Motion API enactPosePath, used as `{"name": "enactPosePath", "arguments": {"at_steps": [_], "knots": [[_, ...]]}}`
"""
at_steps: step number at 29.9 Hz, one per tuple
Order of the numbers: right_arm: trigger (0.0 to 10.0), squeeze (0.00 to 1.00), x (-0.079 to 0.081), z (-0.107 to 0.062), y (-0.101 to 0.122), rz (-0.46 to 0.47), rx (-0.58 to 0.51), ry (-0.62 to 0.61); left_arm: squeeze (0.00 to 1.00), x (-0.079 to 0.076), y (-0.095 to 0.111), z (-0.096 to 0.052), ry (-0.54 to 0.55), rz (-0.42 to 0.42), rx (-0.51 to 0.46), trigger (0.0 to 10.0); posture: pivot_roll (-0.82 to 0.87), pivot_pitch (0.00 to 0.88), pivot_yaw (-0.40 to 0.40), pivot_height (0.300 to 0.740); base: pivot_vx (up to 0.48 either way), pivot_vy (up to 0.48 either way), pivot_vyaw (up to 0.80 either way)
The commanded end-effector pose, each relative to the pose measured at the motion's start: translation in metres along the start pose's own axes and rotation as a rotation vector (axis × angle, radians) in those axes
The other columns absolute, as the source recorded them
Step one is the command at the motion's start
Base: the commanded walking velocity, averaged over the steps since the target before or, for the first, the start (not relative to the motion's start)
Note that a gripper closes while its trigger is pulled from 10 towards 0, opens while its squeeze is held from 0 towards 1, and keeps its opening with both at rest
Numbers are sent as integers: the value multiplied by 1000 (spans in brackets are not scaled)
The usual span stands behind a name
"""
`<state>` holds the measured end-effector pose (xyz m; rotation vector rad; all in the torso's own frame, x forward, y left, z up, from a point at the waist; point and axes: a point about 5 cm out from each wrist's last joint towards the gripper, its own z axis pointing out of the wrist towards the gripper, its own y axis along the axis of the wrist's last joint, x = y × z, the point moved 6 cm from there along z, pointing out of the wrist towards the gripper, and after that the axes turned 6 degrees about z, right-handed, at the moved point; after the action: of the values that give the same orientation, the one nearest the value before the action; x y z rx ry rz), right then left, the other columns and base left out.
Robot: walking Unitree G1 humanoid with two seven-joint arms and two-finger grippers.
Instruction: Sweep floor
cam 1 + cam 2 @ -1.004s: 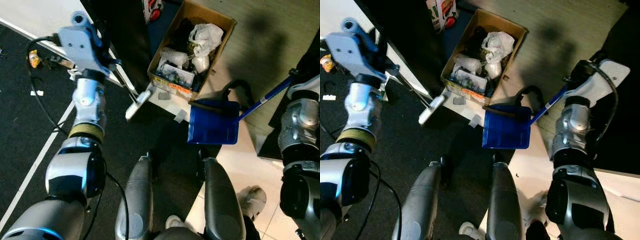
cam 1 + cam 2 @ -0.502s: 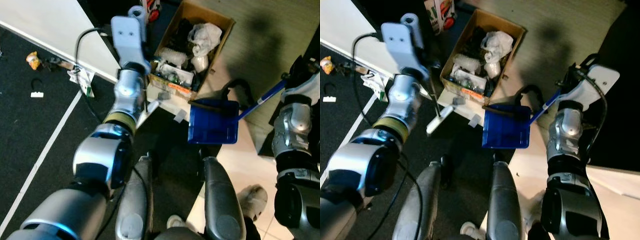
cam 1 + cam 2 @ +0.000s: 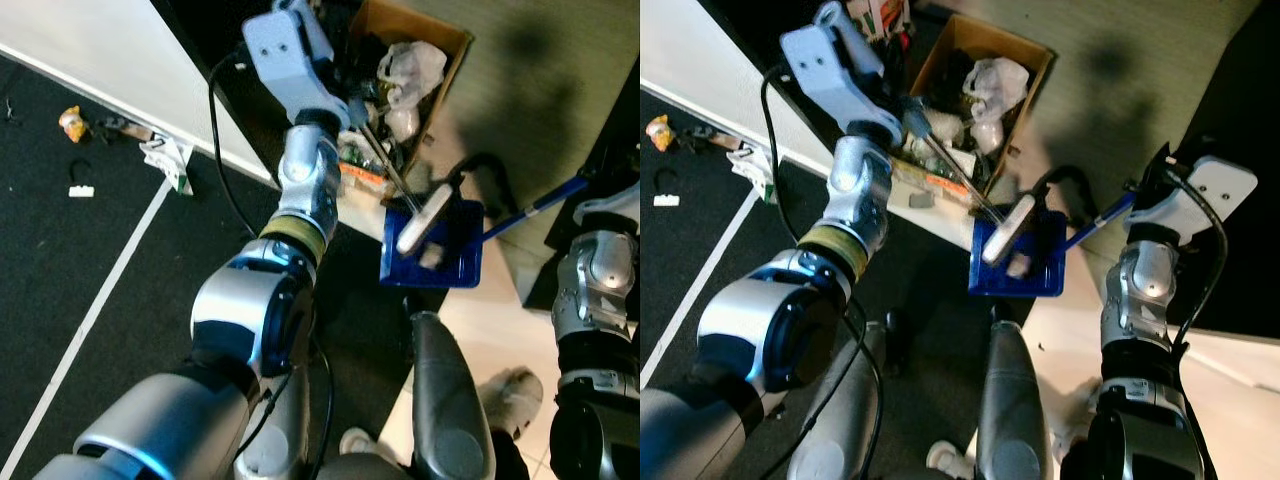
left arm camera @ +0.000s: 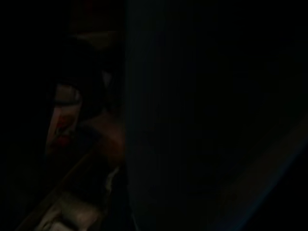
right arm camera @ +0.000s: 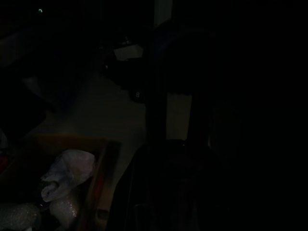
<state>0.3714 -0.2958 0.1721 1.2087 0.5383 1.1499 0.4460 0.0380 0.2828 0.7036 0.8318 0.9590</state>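
**Brush head over dustpan; floor debris at far left**

The floor (image 3: 80, 300) occupied most of the frame: dark carpet with a white line on the left, pale tile at lower right, a grey-green surface at upper right. A white panel (image 3: 110, 70) ran diagonally across the upper left.

The left arm (image 3: 300, 190) reached from the lower left up to the upper centre. Its gripper (image 3: 345, 100) sat at the near edge of the cardboard box (image 3: 455, 45) and was clamped on the thin shaft of the brush (image 3: 424, 218). The shaft slanted down to the right, and the pale brush head lay over the blue dustpan (image 3: 465, 265) at centre right, apparently touching its tray.

The right arm (image 3: 1145, 290) stood at the right edge. The right gripper (image 3: 1155, 190) was at the far end of the dustpan's blue handle (image 3: 1095, 222); whether its fingers were closed on it could not be determined.

The box, at upper centre, held white bags and packaging.

Small litter (image 3: 160, 155) lay on the carpet at upper left, near the panel's edge.

Both wrist views were very dark; the right one faintly showed the box and a white bag (image 5: 62, 173).
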Motion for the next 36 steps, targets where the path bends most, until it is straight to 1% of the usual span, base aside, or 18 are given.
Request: {"name": "enactPosePath", "arguments": {"at_steps": [1,5,6,8,9,10,12,13,15,17,20,21,23,25,27,30,32,36], "knots": [[10000,0,-14,-23,-50,-11,209,-53,0,-138,11,-1,-256,-224,-35,10000,-109,516,133,731,0,0,0],[10000,0,-9,-19,-51,4,215,-44,0,-118,18,5,-336,-121,-60,10000,-69,494,132,731,0,0,0],[10000,0,-9,-19,-51,4,215,-44,0,-118,18,5,-336,-121,-60,10000,-69,494,132,731,0,0,0],[10000,0,-5,-19,-53,16,225,-37,0,-94,14,5,-416,-21,-19,10000,-45,482,124,731,0,0,0],[10000,0,-5,-19,-53,16,225,-37,0,-94,14,5,-416,-21,-19,10000,-45,482,124,731,0,0,0],[10000,0,-2,-19,-55,23,236,-31,0,-71,5,1,-514,101,69,10000,-37,485,119,731,0,0,0],[10000,0,-2,-19,-57,26,244,-31,0,-42,-5,-9,-603,239,185,10000,-33,484,111,731,0,0,0],[10000,0,-2,-19,-57,26,244,-31,0,-42,-5,-9,-603,239,185,10000,-33,484,111,731,0,0,0],[10000,0,-2,-18,-57,28,248,-33,0,-17,-12,-17,-638,326,279,10000,-39,479,104,731,0,0,0],[10000,0,-2,-18,-57,29,250,-34,0,-10,-14,-19,-642,346,305,10000,-39,480,104,731,0,0,0],[10000,0,-2,-16,-58,28,254,-35,0,12,-24,-46,-778,390,487,10000,-41,484,100,731,0,0,0],[10000,0,-2,-16,-58,28,254,-35,0,12,-24,-46,-778,390,487,10000,-41,484,100,731,0,0,0],[10000,0,-3,-16,-58,27,255,-35,0,15,-25,-60,-851,372,554,10000,-39,477,97,731,0,0,0],[10000,0,-4,-15,-57,26,254,-36,0,19,-23,-59,-844,411,529,10000,-38,471,96,731,0,0,0],[10000,0,-4,-13,-56,27,249,-35,0,23,-14,-50,-807,507,405,10000,-40,469,93,731,0,0,0],[10000,0,-1,-11,-54,28,244,-29,0,16,0,-48,-829,573,252,10000,-40,467,89,731,0,0,0],[10000,0,0,-10,-54,29,242,-22,0,15,1,-48,-808,542,217,10000,-38,467,87,731,0,0,0],[10000,0,2,-10,-54,31,242,-17,0,11,-1,-54,-810,556,165,10000,-40,469,84,731,0,0,0]]}}
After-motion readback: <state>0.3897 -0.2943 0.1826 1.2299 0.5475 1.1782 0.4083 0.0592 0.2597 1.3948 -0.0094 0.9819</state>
